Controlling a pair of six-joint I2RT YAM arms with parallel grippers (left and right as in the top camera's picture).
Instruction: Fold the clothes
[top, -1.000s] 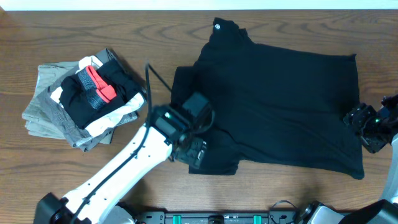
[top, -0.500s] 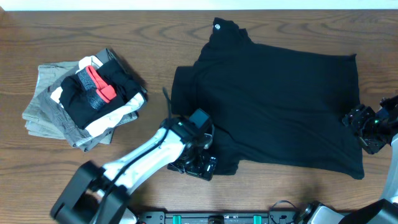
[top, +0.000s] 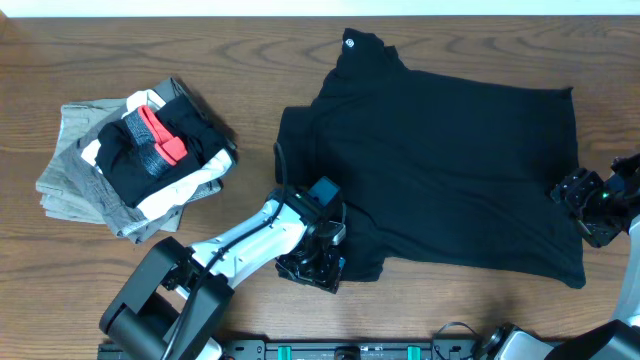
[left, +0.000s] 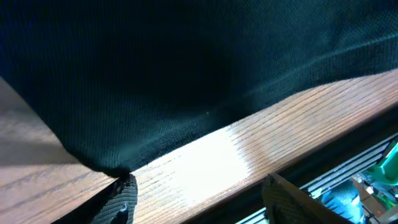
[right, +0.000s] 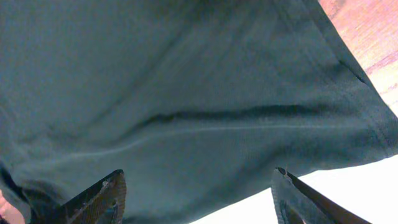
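Overhead alone, white mark (top: 350, 41) on T-shirt (top: 450, 170)

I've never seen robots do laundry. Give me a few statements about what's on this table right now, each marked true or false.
1. The black T-shirt lies spread out on the table. True.
2. The pile of folded clothes sits on the robot's right side. False: it is on the left, apart from the T-shirt.
3. The left gripper is at the T-shirt's near left corner. True.
4. The right gripper is clamped shut. False: its fingers stand wide apart at the T-shirt's right edge.
5. A red patch shows on top of the pile. True.
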